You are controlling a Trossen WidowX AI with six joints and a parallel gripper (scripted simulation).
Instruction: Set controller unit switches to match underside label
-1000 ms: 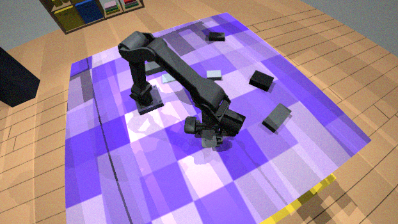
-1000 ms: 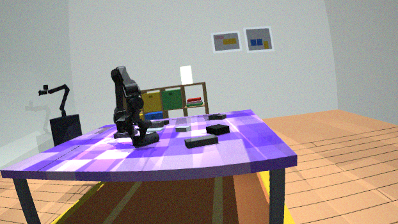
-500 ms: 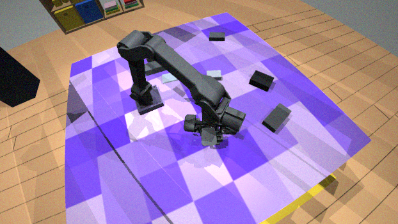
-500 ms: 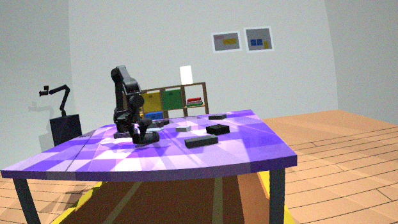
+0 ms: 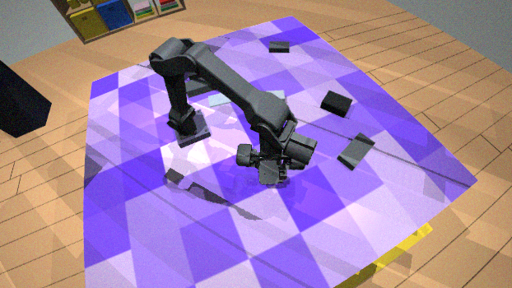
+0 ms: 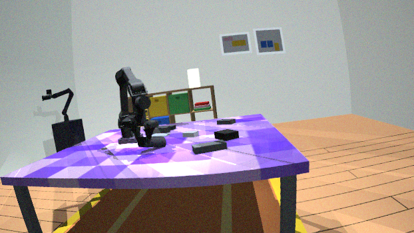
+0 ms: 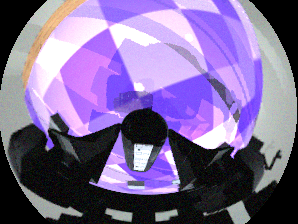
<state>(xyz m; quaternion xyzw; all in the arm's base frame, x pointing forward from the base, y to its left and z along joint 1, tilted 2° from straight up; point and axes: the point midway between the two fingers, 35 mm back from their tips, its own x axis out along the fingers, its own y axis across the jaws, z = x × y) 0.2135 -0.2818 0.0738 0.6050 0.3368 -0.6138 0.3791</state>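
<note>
The step in hand looks to be reading the label. The end effector (image 5: 272, 164) (image 6: 151, 141) (image 7: 144, 128) seems to be grasping the dark grey, box-shaped controller unit (image 7: 144, 125), which sits between its fingers in the wrist view, a white printed label towards the camera (too blurred for me to read the squares). Next, I judge, comes settling the pattern, then laying the unit on its base before any switch is pressed.

Left to right from above: far left of the end effector stands a black block-like cabinet (image 5: 25, 103) (image 6: 68, 134); beyond the arm's base is a wooden shelf unit (image 5: 86, 40) (image 6: 214, 101). Behind the end effector lies a pale blue flat slab (image 5: 219, 99) (image 6: 159, 135); well behind, a small dark block (image 5: 279, 47) (image 6: 226, 122). To its right, on the purple checkered surface (image 5: 329, 197) (image 6: 133, 168), are a squat black box (image 5: 337, 103) (image 6: 227, 134) and a long dark grey module (image 5: 356, 151) (image 6: 209, 147).
</note>
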